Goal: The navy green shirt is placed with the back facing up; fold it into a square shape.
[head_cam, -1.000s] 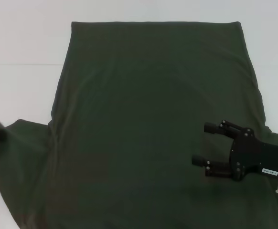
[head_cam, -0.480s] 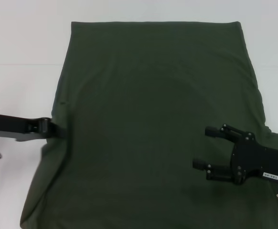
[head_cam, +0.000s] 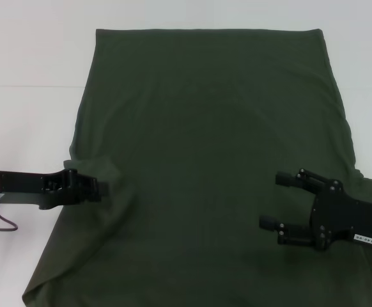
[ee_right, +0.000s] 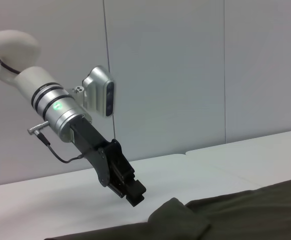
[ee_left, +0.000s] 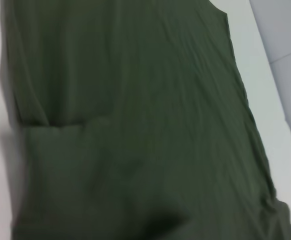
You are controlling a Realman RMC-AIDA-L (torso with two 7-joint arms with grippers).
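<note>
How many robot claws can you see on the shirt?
2. The left claw is over the shirt's left edge, by a folded-in flap. The right claw is open over its right side.

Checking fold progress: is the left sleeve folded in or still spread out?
Folded in. On the navy green shirt the left sleeve lies as a flap over the body beside the left gripper; the right gripper hovers open.

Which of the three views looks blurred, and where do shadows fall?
Left wrist view: the navy green shirt looks soft and smeared, with a dark blurred patch on its fabric. Head view: sharp, a faint shadow under the right gripper. Right wrist view: the left gripper is crisp.
</note>
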